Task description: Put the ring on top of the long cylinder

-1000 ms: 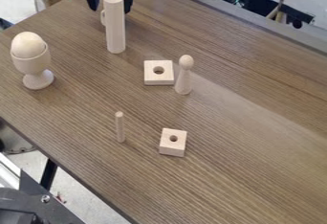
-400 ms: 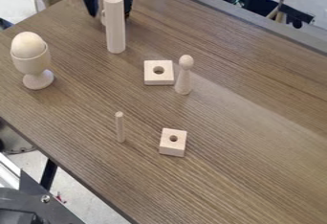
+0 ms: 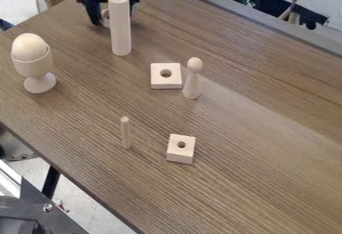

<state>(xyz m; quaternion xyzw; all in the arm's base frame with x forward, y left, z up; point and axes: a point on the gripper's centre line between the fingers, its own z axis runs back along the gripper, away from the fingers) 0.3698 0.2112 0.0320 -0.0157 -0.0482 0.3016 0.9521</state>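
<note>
Your tool (image 3: 113,20) hangs at the far side of the bench (image 3: 254,143), behind the upright cylinder (image 3: 120,30); you cannot tell whether it is clamped on anything. The ring (image 3: 105,15) is down by the tool, mostly hidden behind the cylinder (you get just a pale sliver). A pawn (image 3: 192,83) stands beside the square block (image 3: 160,81).

I see an egg (image 3: 29,46) in its cup (image 3: 33,68) at ten o'clock, square block (image 3: 156,80) at twelve, peg doll (image 3: 192,84) at one — thin dowel (image 3: 125,134) at eight, smaller holed block (image 3: 180,154) at six.
</note>
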